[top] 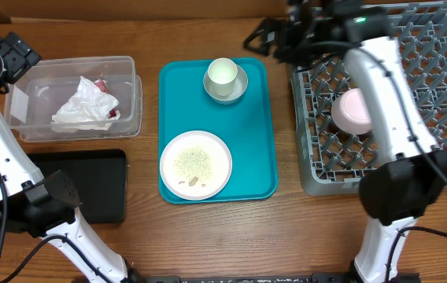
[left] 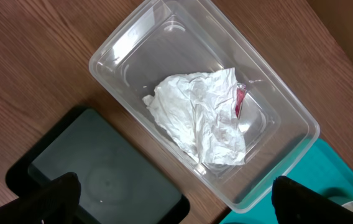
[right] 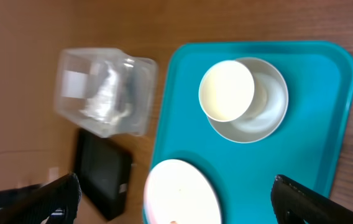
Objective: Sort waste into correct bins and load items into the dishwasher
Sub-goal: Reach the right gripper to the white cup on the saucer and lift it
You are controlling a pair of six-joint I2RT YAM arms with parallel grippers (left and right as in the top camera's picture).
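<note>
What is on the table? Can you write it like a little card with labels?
middle: teal tray
on tray: white plate with crumbs; bowl with cup inside
left: clear bin holding crumpled paper; black tray beside it
right: rack holding pink bowl
grippers: left gripper open, right gripper open

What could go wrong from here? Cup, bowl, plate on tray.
1. The cup sits loose in the bowl; lifting either one could tip or drag the other.
2. The plate holds food scraps; racking it unscraped would likely spill them into the rack.
</note>
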